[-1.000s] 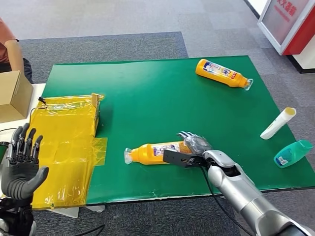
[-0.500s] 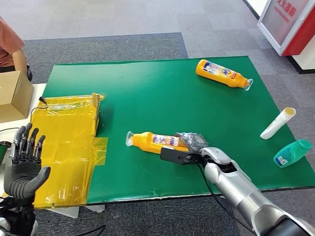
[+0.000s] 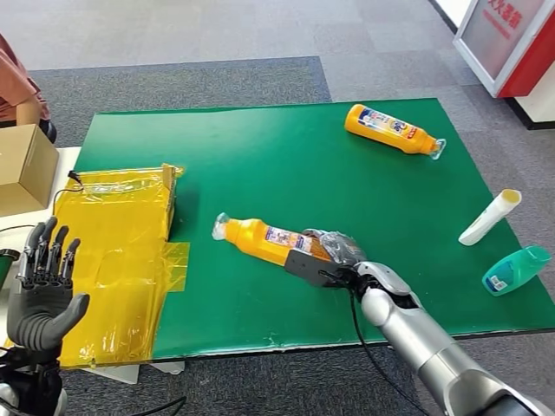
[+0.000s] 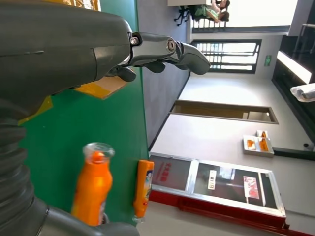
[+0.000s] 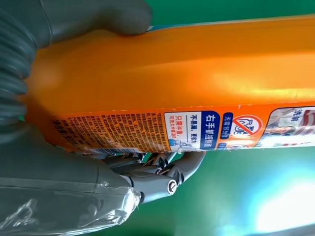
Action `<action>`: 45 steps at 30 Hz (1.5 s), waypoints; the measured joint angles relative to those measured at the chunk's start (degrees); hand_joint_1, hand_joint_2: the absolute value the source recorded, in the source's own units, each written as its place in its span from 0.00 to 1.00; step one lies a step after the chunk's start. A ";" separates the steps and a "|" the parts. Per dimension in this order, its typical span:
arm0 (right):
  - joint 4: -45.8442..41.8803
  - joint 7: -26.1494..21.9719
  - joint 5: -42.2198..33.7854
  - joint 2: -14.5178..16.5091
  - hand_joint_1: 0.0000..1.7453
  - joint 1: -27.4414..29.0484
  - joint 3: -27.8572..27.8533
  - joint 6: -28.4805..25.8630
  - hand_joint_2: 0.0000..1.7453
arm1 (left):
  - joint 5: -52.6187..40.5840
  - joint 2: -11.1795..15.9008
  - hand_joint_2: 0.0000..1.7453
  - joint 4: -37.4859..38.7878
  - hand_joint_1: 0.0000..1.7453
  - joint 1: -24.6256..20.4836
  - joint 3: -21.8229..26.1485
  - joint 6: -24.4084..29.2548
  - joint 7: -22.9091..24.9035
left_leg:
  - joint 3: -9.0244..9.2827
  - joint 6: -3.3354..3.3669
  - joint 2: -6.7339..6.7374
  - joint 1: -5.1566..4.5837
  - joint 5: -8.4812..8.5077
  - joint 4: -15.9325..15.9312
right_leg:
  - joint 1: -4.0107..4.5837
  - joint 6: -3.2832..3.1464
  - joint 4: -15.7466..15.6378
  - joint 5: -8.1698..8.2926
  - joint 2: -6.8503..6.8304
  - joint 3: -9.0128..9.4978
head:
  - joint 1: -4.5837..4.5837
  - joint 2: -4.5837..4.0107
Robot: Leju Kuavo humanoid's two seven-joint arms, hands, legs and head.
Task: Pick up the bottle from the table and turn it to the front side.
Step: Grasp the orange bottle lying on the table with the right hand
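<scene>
While the right robot hand (image 3: 340, 256) is clamped around the base of the orange bottle (image 3: 265, 239), near centre of the green desk (image 3: 295, 165), rotation should proceed slowly, grip firm, until the front label faces up. Left robot hand (image 3: 41, 290) idles, fingers apart.

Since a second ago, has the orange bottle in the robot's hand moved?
Yes. The bottle in the right hand has swung; its capped end now lies nearer the yellow bag.
</scene>
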 joint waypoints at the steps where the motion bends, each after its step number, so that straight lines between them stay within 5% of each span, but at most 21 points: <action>1: -1.24 -0.99 -1.52 0.05 1.00 0.57 -1.11 -0.52 1.00 | -0.04 0.00 1.00 0.00 0.00 0.13 0.00 -0.05 -0.06 | -0.01 0.00 0.00 0.00 0.00 0.00 | 0.00 0.00 0.00 0.00 0.00 0.00 | 0.01 0.00; 20: -16.13 -11.89 -22.28 7.30 1.00 5.23 -16.43 -4.24 1.00 | 1.91 -0.01 1.00 1.99 0.00 -3.36 -2.50 1.30 0.17 | -0.06 -0.01 -0.01 0.00 0.02 0.00 | 0.00 0.00 0.00 0.00 0.00 -0.09 | 0.00 0.00; 30: -22.31 -18.79 -32.62 12.58 1.00 9.12 -16.59 -5.62 1.00 | 12.40 -0.76 1.00 6.33 0.00 -11.12 -10.40 8.63 4.24 | -0.07 -0.01 -0.01 0.00 0.01 0.00 | -0.01 0.00 0.00 0.00 0.00 -0.09 | 0.00 0.00; 45: -23.45 -21.51 -32.84 15.16 1.00 11.05 -10.64 -6.45 1.00 | 17.51 -0.67 1.00 11.22 0.00 -22.71 -20.74 12.31 8.32 | -0.08 -0.01 -0.01 0.00 0.05 0.00 | 0.00 -0.02 0.01 0.02 0.00 -0.10 | 0.01 0.00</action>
